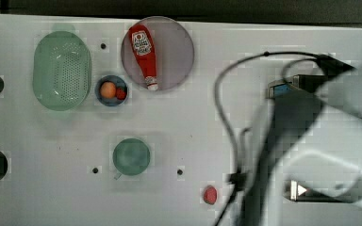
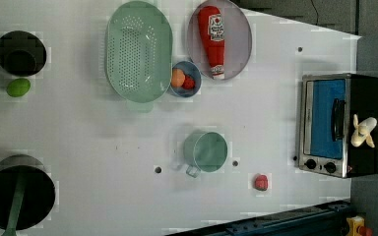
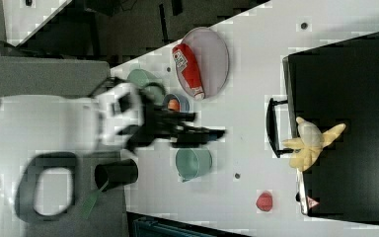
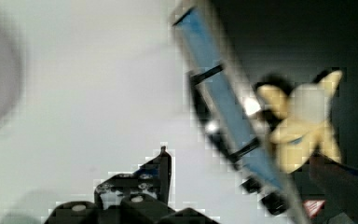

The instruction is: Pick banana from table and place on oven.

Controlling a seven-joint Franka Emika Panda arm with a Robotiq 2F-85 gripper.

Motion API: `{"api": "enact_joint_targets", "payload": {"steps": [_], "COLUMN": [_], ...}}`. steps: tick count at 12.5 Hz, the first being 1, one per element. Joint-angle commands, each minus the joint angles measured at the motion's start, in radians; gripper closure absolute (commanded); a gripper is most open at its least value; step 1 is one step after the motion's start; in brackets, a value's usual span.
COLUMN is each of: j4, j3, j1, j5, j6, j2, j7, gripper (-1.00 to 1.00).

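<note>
The pale yellow banana lies on the black top of the oven, close to the edge above the blue glass door. Nothing touches it. My gripper is open, its fingers spread wide with nothing held. In the right view it hovers over the white table, above the green cup and off to the left of the oven. In the top view my arm covers the oven and hides the banana.
On the table are a green cup, a small red lump, a green colander, and a blue bowl with an orange ball. A ketchup bottle lies on a grey plate. Two black pots stand at the left view's left.
</note>
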Motion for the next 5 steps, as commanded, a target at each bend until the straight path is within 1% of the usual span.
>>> {"api": "enact_joint_targets", "payload": {"steps": [1, 3, 4, 5], "j4": [0.027, 0.015, 0.005, -0.007], "j3": [0.134, 0.200, 0.221, 0.237], "j1": [0.057, 0.058, 0.058, 0.059], "j5": [0.037, 0.040, 0.040, 0.041], "j6": [-0.010, -0.023, -0.066, -0.132], "j2": [-0.057, -0.099, -0.123, -0.149], "j7": [0.372, 0.615, 0.722, 0.781], "gripper": [-1.00, -1.00, -1.00, -1.00]}}
